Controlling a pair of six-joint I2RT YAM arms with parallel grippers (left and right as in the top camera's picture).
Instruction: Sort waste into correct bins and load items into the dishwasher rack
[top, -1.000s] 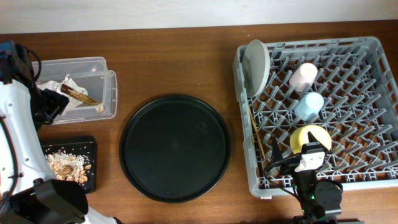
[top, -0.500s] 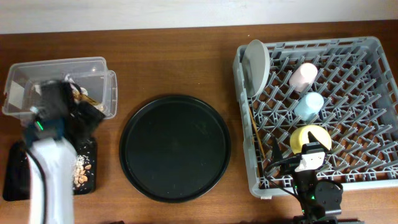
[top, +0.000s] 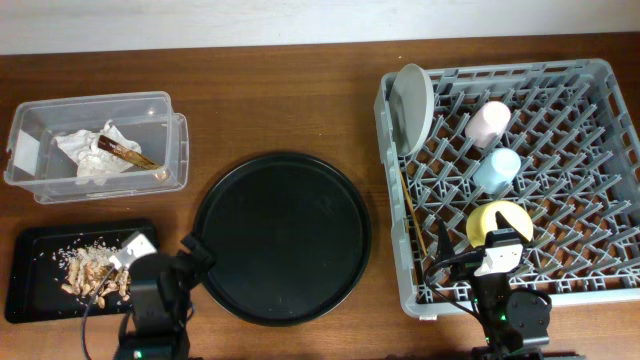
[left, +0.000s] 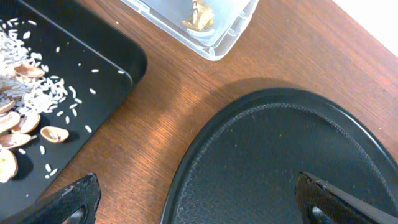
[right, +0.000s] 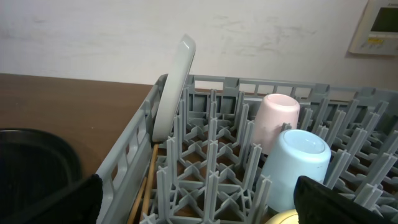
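- Since half a second ago the left arm has swung off the clear box (top: 95, 145) and drawn back to the near edge of the desk (top: 280, 100), so the box shows in full and the shallow black tray (top: 30, 250) in part; the right arm has not shifted.
- Left fingers (left: 78, 196) are spread wide with nothing between them, hovering over the gap between the shallow tray and the large round tray (top: 282, 237).
- Right fingers (right: 68, 199) are also spread and empty, looking into the dishwasher rack (top: 585, 200).
- Crumpled napkins (top: 85, 155) and the brown wrapper stick (top: 128, 152) lie inside the clear box; the food scraps (top: 95, 270) sit in the shallow tray.
- Standing in the rack are the grey plate (top: 413, 108), on edge at the far left corner, the pink cup (top: 487, 123), the blue cup (top: 497, 170) and the yellow bowl (top: 497, 222); the chopsticks (top: 412, 210) lie along its left side.
- Sorting and loading look finished, by my reading.
- If anything needs resetting: the napkins are light and soft and would take a pinch at any fold.
- The scraps are crumbly and likely to scatter, so they are better left alone.
- Both cups look smooth and light, best gripped across the wall near the rim.
- Plate and bowl are stiff and could chip, so hold them by the edge.
- Each chopstick is thin and may roll; the middle is the place to take it.
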